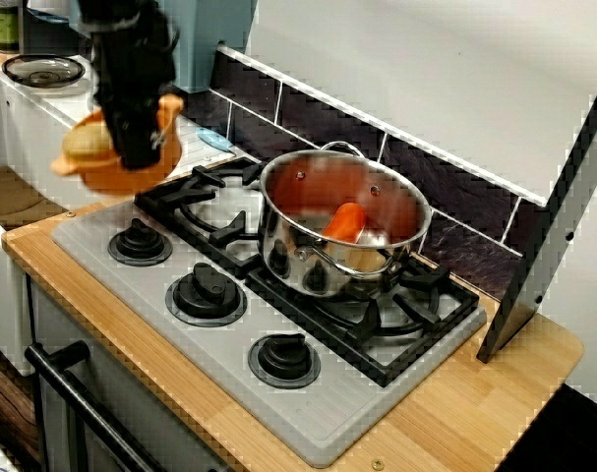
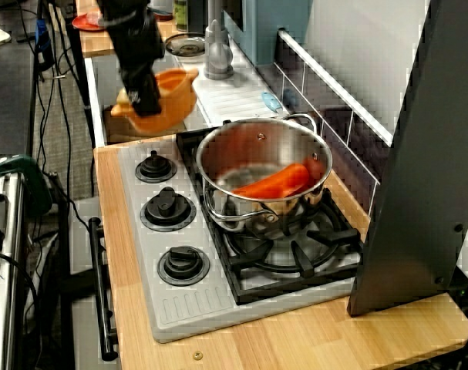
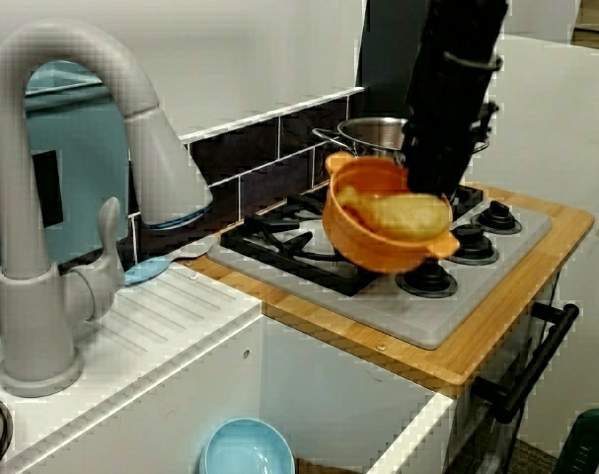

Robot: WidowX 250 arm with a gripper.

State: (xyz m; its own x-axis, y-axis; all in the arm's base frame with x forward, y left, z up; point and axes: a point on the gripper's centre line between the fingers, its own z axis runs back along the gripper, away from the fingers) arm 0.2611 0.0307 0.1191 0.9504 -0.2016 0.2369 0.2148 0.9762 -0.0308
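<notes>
1. Black gripper (image 1: 141, 155), seen from the front of the stove (image 1: 308, 413): clenched over the rim of an orange bowl (image 1: 111, 180), grasping it from above.
2. Orange bowl: held up in the air, touching nothing below, just off the stove's sink-side end and level with the knob nearest that end.
3. From the sink side: same bowl (image 3: 363, 247) tipped toward the sink, open side showing, with the gripper (image 3: 432, 186) at the rim farthest from the sink.
4. Inside the bowl: a pale yellow lump of food (image 3: 403, 212), lying against the lower wall; kind of food impossible to tell.
5. From the far end of the counter: bowl (image 2: 172, 96) hanging beyond the stove's far edge, gripper (image 2: 147, 99) down over its near rim.
6. On the stove's black grate, back burner away from the sink: a steel pot (image 1: 288, 246), upright, well apart from the bowl.
7. In the pot: a carrot (image 1: 344, 221) leaning against the wall.
8. Along the stove's front strip: three black knobs (image 1: 207, 290) in a row.
9. Beyond the stove's sink-side end: a grey faucet (image 3: 23, 247), and a blue spoon (image 3: 146, 269) lying between faucet and stove.
10. Below the faucet, lower than the stove: a blue bowl (image 3: 245, 449), partly cut off by the picture edge.
</notes>
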